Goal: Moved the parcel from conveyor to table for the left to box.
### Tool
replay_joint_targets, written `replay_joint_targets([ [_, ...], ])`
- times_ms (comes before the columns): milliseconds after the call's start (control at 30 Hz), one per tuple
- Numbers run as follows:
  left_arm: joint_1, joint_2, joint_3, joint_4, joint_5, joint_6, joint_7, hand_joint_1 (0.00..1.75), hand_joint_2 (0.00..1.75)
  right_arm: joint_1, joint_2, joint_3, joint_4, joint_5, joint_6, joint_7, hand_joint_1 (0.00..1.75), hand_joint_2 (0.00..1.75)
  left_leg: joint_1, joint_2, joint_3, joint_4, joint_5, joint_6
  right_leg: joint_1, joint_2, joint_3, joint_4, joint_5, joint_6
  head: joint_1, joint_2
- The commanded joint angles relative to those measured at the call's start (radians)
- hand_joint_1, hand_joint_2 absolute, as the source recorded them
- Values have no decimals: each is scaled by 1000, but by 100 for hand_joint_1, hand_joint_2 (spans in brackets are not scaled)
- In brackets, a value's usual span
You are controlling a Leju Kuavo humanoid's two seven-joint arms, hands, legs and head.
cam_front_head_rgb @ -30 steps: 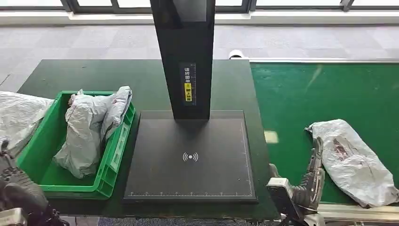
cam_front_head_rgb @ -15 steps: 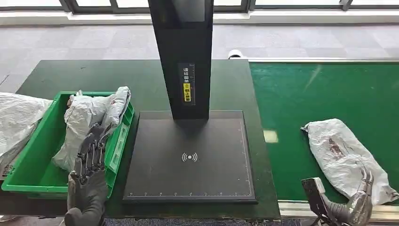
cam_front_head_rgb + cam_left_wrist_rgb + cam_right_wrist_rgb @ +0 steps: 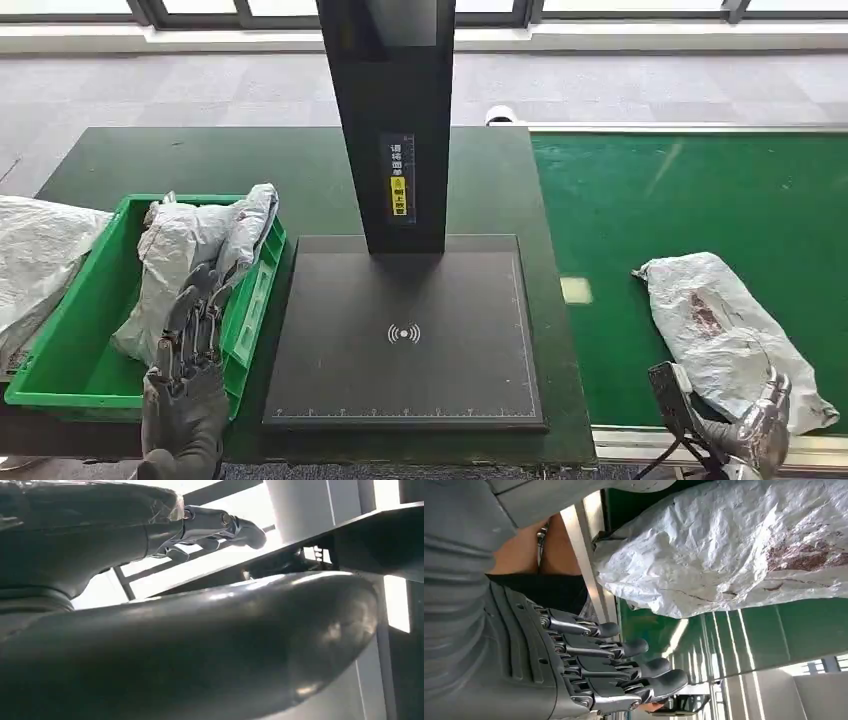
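Crinkled grey plastic film on the parcel (image 3: 730,335), lower right, with a rusty smear; same wrinkled film on the bags (image 3: 190,270) at left. Glossy moulded green plastic for the bin (image 3: 250,310). Matt green felt-like belt (image 3: 690,190), upper right. Dark matt table (image 3: 200,160); smooth black pad (image 3: 405,335), centre. Shiny grey metal-look right hand (image 3: 589,665), ribbed cover

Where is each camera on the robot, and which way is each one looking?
Head view: high on the body, looking down at the green bin, black scanner plate and green conveyor; both hands show, left hand, right hand.
Left wrist view: behind the left hand, looking upward.
Right wrist view: behind the right hand, facing the grey parcel.
Shared: head and right wrist views both show the parcel on the conveyor.
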State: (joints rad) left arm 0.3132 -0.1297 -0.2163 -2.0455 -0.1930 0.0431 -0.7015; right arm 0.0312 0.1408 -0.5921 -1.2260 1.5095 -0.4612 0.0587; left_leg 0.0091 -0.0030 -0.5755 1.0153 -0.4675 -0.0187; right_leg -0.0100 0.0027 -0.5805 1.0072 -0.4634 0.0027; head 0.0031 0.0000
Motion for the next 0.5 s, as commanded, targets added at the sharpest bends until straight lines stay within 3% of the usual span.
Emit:
replay_joint_targets([
  [33,-10,3,-11,43,-13,24,3,0,0,-98,-75,-39,215,20,-12,38,0,175,0,1,3,-3,0,1,0,0,3,-3,0,0,0,0],
  [267,-16,30,-61,78,0,159,3,0,0,-337,-246,46,691,61,-93,122,0,175,0,4,2,-3,1,2,-1,4,2,-4,3,1,0,0],
  [500,-39,81,-121,116,28,244,3,0,0,-363,-281,67,801,61,-15,208,0,175,0,1,2,-3,4,4,-2,0,2,-4,4,3,0,0],
])
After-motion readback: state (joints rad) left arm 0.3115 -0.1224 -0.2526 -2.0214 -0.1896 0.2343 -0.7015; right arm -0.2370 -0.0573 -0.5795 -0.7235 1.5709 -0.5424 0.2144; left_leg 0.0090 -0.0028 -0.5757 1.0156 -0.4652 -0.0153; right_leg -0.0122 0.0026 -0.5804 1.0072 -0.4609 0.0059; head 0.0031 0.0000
